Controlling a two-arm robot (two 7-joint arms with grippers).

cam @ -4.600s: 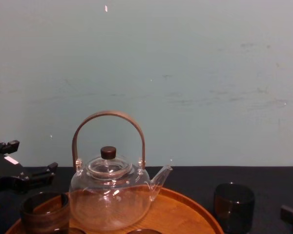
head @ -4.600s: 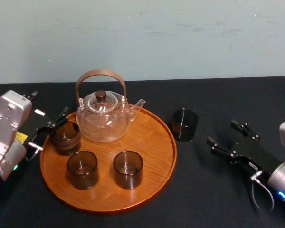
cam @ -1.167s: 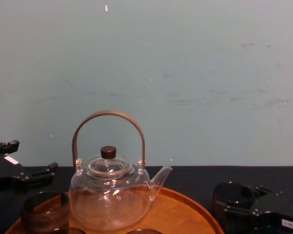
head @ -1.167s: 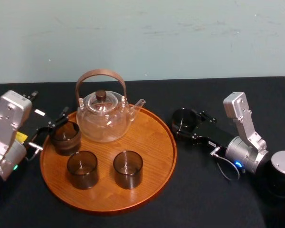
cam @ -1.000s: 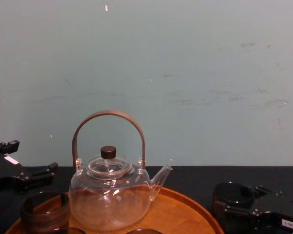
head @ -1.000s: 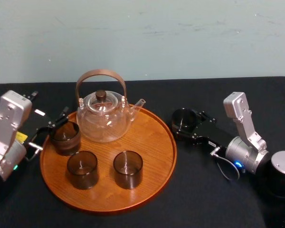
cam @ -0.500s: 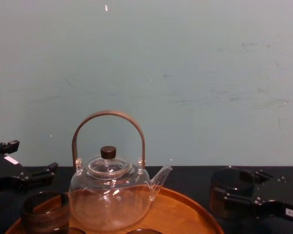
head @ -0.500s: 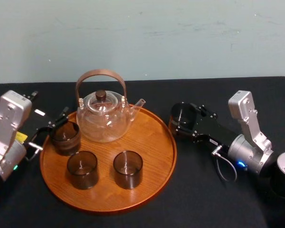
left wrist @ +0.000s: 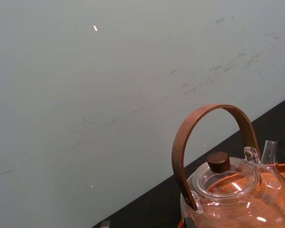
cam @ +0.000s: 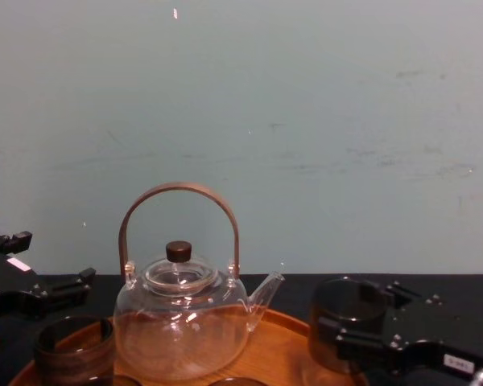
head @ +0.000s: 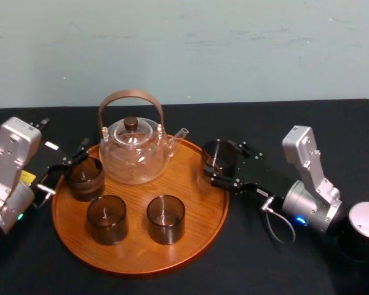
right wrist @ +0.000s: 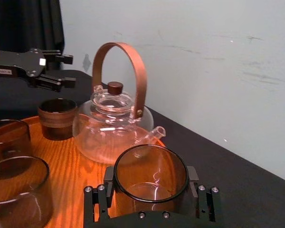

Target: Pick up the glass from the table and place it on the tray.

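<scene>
smoked cylindrical glass (head: 219, 153) is clenched in the right gripper's (head: 222, 163) fingers above the round orange-brown wooden tray's (head: 141, 269) right rim, off the matte black bench (head: 246, 264); setting down remains. the left gripper (head: 64, 169) is parked by the tray's left edge, fingers spread.

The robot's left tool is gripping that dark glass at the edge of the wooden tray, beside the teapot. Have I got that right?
Not quite. The right tool is the one gripping the dark glass at the edge of the wooden tray, beside the teapot. The head view shows this. The left tool is open at the tray's opposite side.
</scene>
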